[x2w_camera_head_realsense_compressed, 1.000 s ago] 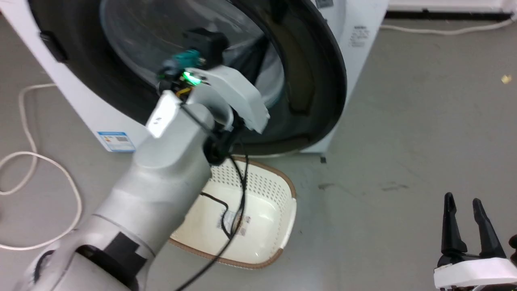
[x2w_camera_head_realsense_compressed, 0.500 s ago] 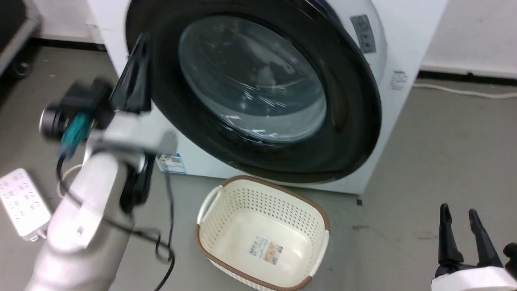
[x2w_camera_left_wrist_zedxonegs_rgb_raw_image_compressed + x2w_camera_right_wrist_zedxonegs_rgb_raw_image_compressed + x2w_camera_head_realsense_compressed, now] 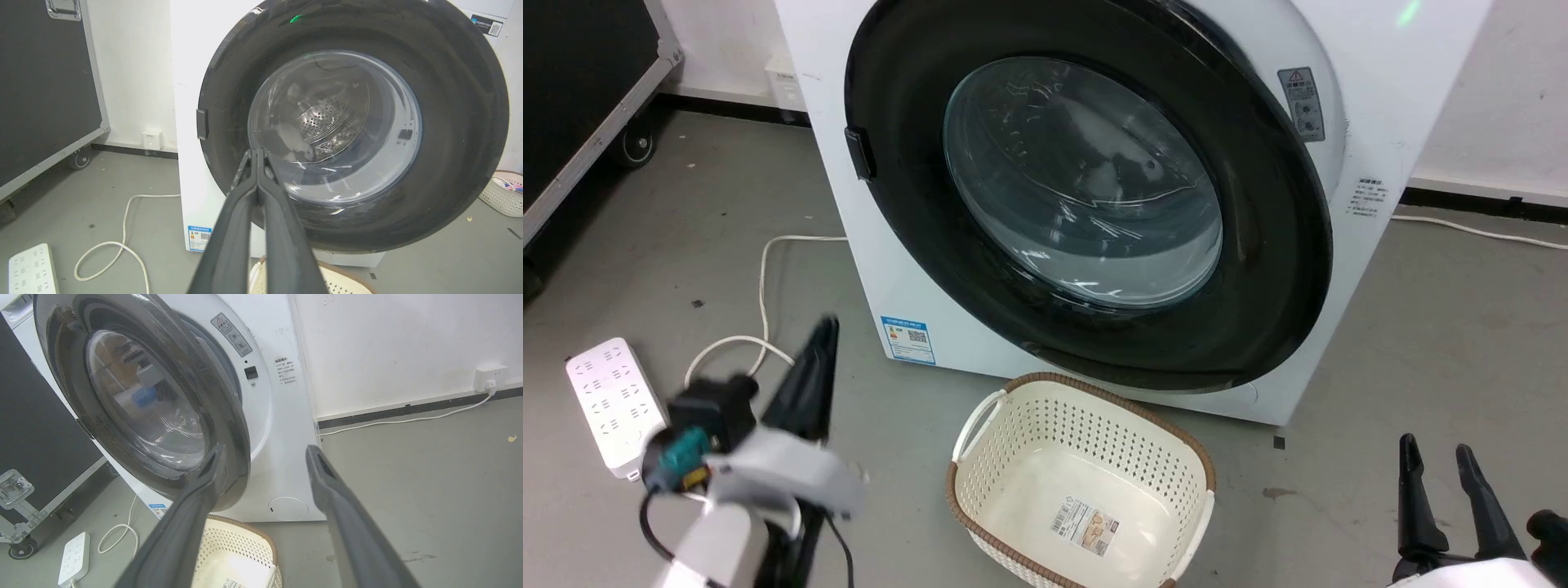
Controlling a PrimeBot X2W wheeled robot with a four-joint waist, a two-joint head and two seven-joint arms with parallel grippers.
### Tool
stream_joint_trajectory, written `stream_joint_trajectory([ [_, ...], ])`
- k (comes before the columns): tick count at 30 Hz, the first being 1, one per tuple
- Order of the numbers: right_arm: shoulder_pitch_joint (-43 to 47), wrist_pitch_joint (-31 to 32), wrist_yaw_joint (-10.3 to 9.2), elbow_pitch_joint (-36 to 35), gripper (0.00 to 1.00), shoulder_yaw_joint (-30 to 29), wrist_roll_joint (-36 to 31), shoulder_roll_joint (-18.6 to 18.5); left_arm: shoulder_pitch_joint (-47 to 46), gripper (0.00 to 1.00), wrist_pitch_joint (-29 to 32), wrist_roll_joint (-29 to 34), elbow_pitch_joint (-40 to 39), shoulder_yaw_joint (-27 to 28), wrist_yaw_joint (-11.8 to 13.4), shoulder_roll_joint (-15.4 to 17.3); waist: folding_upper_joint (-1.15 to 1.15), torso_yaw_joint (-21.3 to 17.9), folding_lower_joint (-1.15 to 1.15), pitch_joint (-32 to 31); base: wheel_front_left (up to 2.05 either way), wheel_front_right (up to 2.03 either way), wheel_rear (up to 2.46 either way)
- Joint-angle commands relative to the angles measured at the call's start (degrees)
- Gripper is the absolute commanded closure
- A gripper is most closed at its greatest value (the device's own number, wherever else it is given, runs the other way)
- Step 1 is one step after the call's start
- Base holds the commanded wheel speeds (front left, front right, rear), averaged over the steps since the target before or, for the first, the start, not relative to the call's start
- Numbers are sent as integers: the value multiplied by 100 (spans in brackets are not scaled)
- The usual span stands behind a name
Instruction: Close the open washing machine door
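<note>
The washing machine door (image 3: 1094,196) stands open, its right edge swung out from the front of the washing machine (image 3: 1388,98). It looks heavy and rigid, its domed glass slick and best left alone. The black rim at three o'clock, probably farthest from the hinge, is the place for a firm flat push. The left gripper (image 3: 258,153), at seven o'clock in the head view, is pinched closed on nothing, apart from the door. The right gripper (image 3: 1435,445), at five o'clock, is spread and empty. A perforated laundry basket (image 3: 1045,425) sits at six o'clock below the door, a power strip (image 3: 613,400) at eight.
</note>
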Motion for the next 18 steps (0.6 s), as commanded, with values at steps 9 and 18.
stream_joint_trajectory([
  [9, 140, -25, 6, 1, 0, 137, 32, -5, 831, 0, -25, -173, -15, 196, 100, -386, 0, -53, 0, 7, 0, 0, 0],
  [18, -178, -25, 6, -178, 100, 226, -760, -5, 964, 0, -25, 141, -109, 334, 89, -503, 0, -104, 0, 43, 0, 0, 0],
])
